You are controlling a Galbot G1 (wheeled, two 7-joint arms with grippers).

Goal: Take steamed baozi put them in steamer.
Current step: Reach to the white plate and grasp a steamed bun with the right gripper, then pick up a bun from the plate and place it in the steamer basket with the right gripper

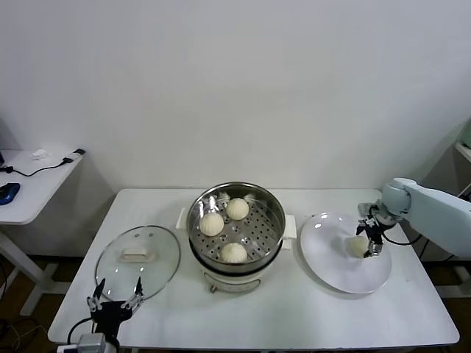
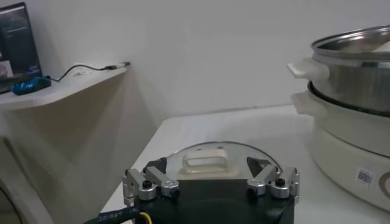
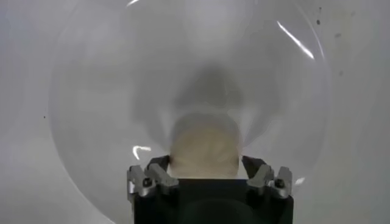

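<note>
My left gripper [image 1: 116,296] is parked at the near edge of the tabletop [image 1: 309,309], fingers spread apart and holding nothing, with the glass lid [image 1: 138,259] lying flat just ahead of it. The step in hand, as I judge it, is the pickup of baozi number 4: 3 baozi [image 1: 212,223] already sit in the steamer [image 1: 235,224], off toward the middle from my right gripper [image 1: 371,243]. That gripper is down over the white plate [image 1: 344,254], pointing at its surface, with the last baozi [image 3: 205,149] directly between its fingers; they flank the bun closely, but I cannot tell whether they are pressing on it yet. The right arm reaches in from the far right edge, bent at the wrist. Next I expect to need a gentle squeeze, a straight lift off the plate, then a carry across over the steamer rim.
</note>
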